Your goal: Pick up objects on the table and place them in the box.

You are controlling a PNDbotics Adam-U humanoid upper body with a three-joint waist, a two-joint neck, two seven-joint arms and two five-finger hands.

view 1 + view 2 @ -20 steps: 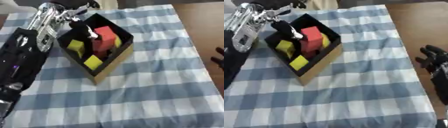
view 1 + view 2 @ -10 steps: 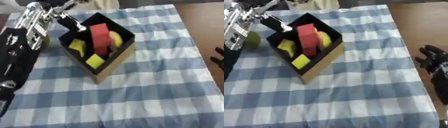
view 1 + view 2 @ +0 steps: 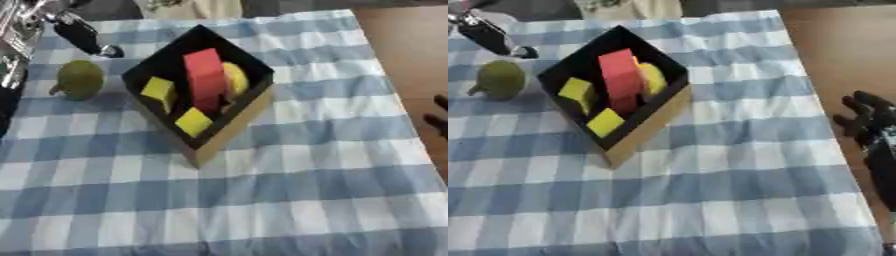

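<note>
while the checked tablecloth (image 3: 289, 190) carries everything, the box (image 3: 229, 125) sits at its middle with a red block (image 3: 206, 77) and yellow blocks (image 3: 194, 121) inside. left of the box, near but apart, lies a green pear (image 3: 80, 79), not yet packed. the left hand (image 3: 83, 36) hangs above it with straight fingers, holding nothing; it likely must descend and grasp it. the right hand (image 3: 870, 120) idles relaxed off the cloth.

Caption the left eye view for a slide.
Box holding red and yellow blocks; green pear outside, left hand above it.
</note>
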